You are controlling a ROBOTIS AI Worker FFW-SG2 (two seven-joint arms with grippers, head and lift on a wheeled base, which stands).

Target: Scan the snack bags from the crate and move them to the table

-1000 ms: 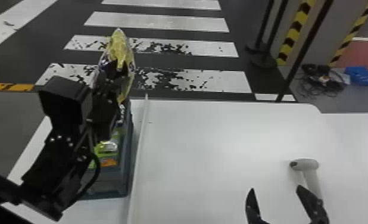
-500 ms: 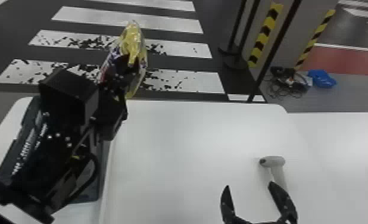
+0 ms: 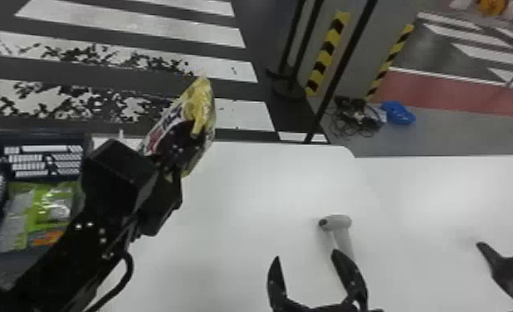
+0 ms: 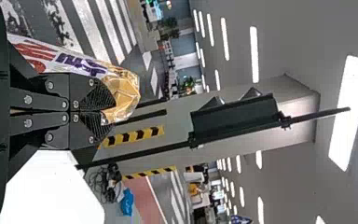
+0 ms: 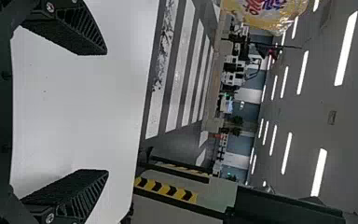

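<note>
In the head view, a yellow, white and red shiny snack bag (image 3: 203,103) is held up by the left gripper (image 3: 191,128), tilted, and is seen against the desk's far edge and the striped floor (image 3: 135,25). A dark blue-grey plastic crate (image 3: 40,135) is set at the left of the smooth white desk (image 3: 235,199) and is partly hidden by the black left arm (image 3: 73,232). Green and silver snack bags (image 3: 48,203) are contained in it; their number cannot be told. A pistol-shaped grey scanner (image 3: 338,223) is placed on the desk, near the right gripper (image 3: 309,265), whose black fingers are spread; the scanner is not touched. At the right edge, a black pronged object (image 3: 506,265) is seen. Past the desk, a blue bundle (image 3: 399,113) and tangled black cables (image 3: 353,116) are left on the floor.

In the left wrist view, the yellow end of the held snack bag is pinched between the flat fingers of the left gripper (image 4: 105,112). Red and purple print is shown on its white part.

In the right wrist view, the fingers of the right gripper (image 5: 105,112) are held wide apart, with nothing gripped between them. The held snack bag is seen farther off, apart from them.
</note>
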